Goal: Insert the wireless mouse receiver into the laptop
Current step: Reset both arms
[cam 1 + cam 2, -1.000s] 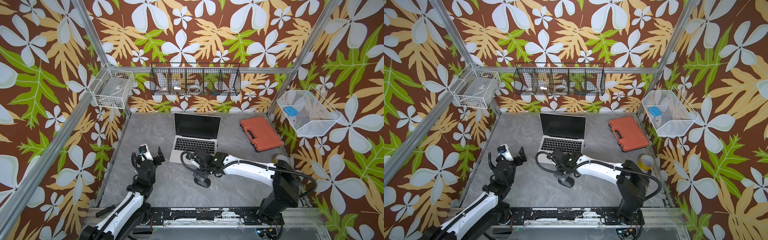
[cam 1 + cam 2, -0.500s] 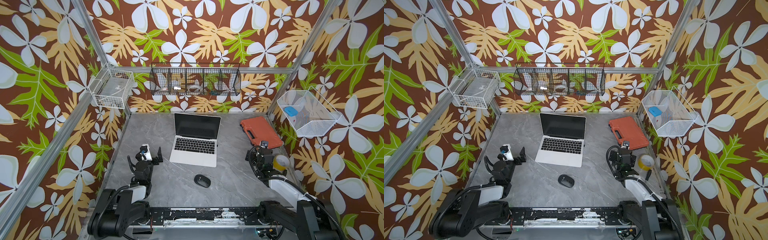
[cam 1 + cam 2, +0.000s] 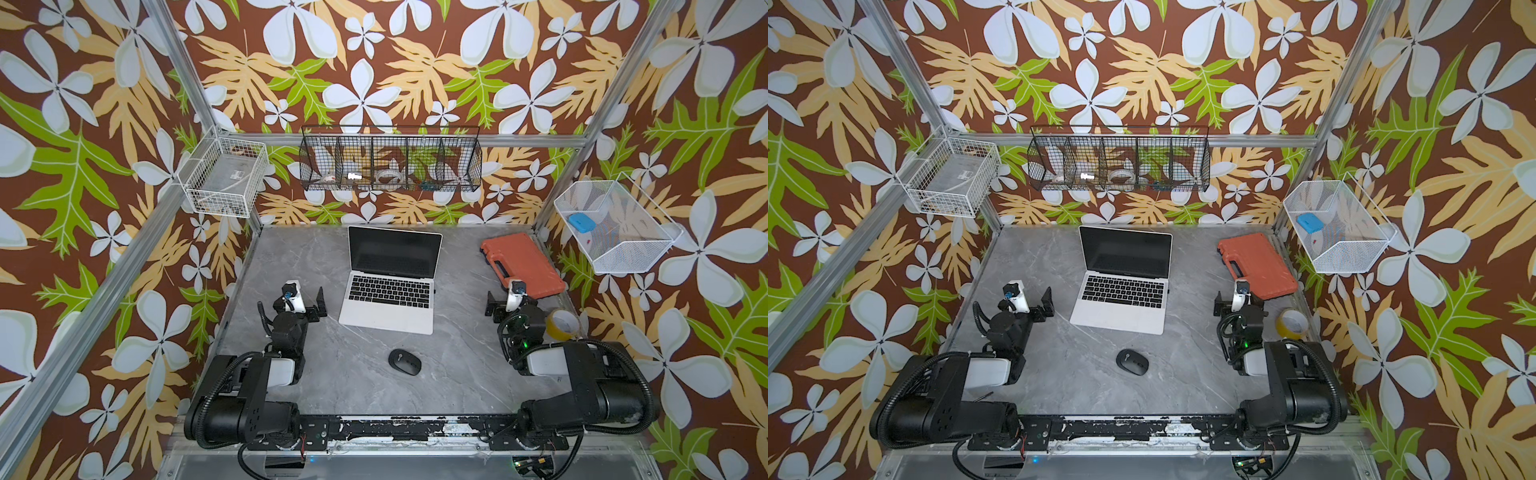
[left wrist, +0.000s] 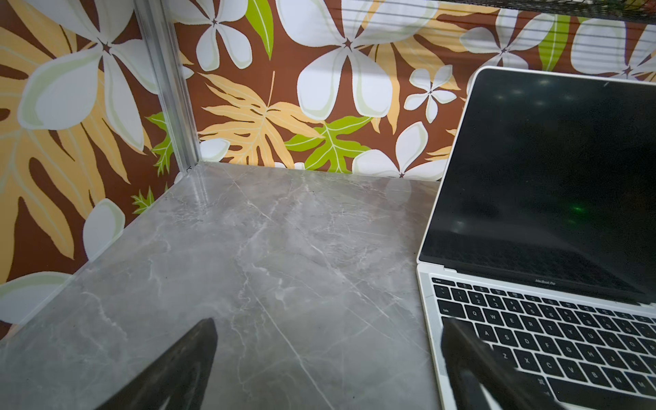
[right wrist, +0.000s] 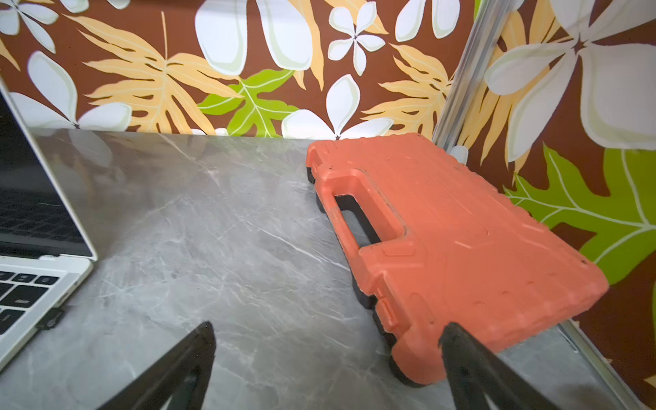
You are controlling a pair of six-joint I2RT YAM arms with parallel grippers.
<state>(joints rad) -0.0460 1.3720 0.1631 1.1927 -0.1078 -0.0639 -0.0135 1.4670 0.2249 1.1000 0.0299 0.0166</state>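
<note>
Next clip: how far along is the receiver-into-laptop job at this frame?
Done, it seems: the wireless mouse receiver shows as a black nub sticking out of the laptop on the edge facing the right arm, apparently plugged in. In hand: nothing; the left pincer and right pincer are both open and empty, apart from the laptop. Left: nothing obvious, though how fully the nub is seated cannot be told.

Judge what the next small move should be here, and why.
Probably just leave both arms parked. The receiver already appears plugged into the right edge of the laptop, with only its black nub sticking out. The left gripper and right gripper are open, empty and apart from the laptop, so nothing seems left to carry or push.
</note>
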